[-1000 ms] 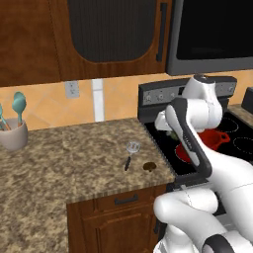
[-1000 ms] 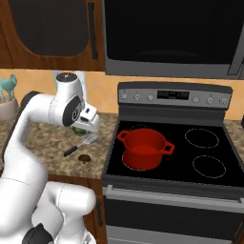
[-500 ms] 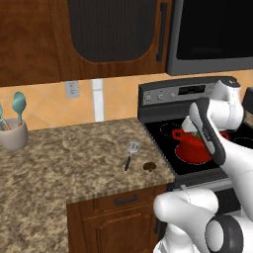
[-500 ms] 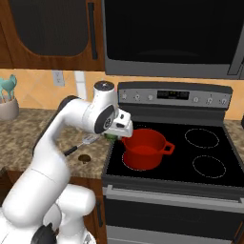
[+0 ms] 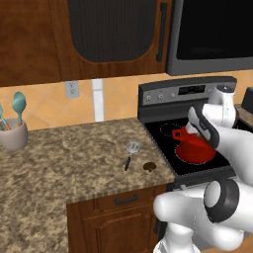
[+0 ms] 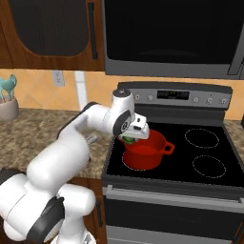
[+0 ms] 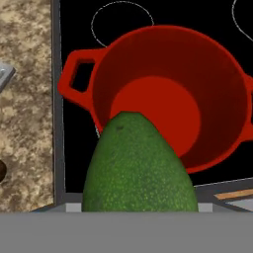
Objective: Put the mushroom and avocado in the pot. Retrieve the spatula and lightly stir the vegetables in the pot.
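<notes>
My gripper [image 6: 129, 137] is shut on the dark-green avocado [image 6: 127, 140], holding it just above the left rim of the red pot [image 6: 145, 153]. In the hand view the avocado [image 7: 138, 170] fills the foreground and hides the fingertips, with the empty pot [image 7: 217, 99] open below it. The pot [image 5: 196, 148] stands on the stove's front left burner. On the granite counter lie the spatula [image 5: 130, 151], its silver head [image 7: 4, 75] at the hand view's left edge, and the small brown mushroom [image 5: 149, 166].
A beige cup with teal utensils [image 5: 12, 133] stands at the counter's far left. The black stovetop [image 6: 205, 152] has free burners right of the pot. A microwave [image 6: 171, 33] and dark cabinets hang overhead.
The arm has swung right from over the counter to the stove, carrying the avocado to above the pot's left rim. The spatula and mushroom have not moved.
</notes>
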